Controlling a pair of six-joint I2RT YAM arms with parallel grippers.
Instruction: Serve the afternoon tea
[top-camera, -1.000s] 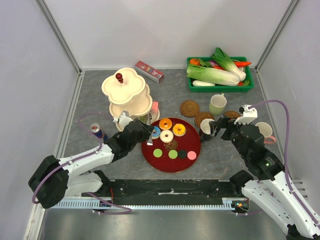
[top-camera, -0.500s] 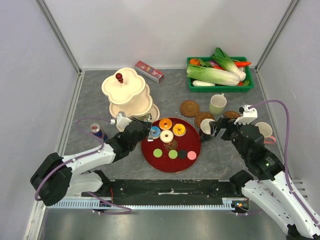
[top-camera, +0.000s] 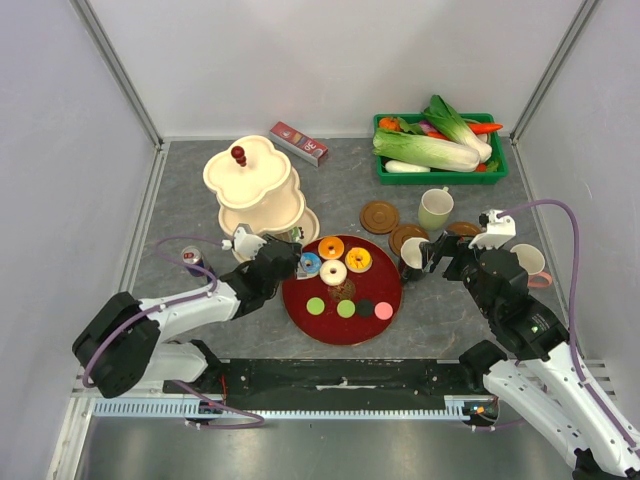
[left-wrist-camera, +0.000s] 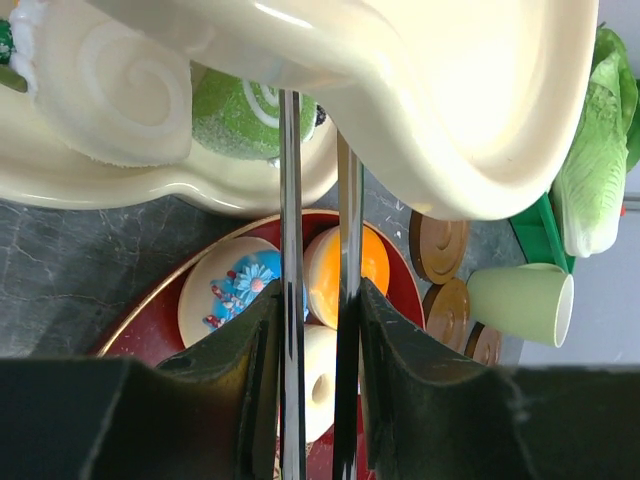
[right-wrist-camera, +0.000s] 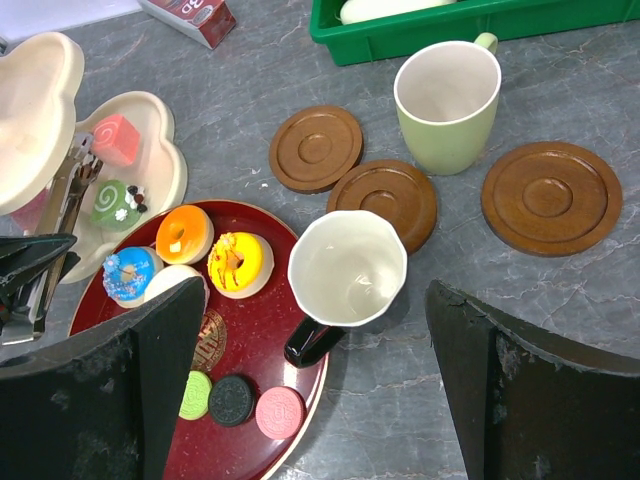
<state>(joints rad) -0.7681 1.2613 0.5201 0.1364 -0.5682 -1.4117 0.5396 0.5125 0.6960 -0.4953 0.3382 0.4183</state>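
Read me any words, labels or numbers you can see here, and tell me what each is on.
Red box: pale print, too small to read.
Drink can: markings blurred, unreadable.
Red tray: gold emblem at its centre, not legible.
No other text is visible.

A grey marbled tabletop (top-camera: 190, 175) is enclosed by a plain white back wall (top-camera: 330, 60) and pale side panels (top-camera: 60, 150), joined by slanting aluminium posts (top-camera: 122, 80). Light falls evenly, with soft shadows.
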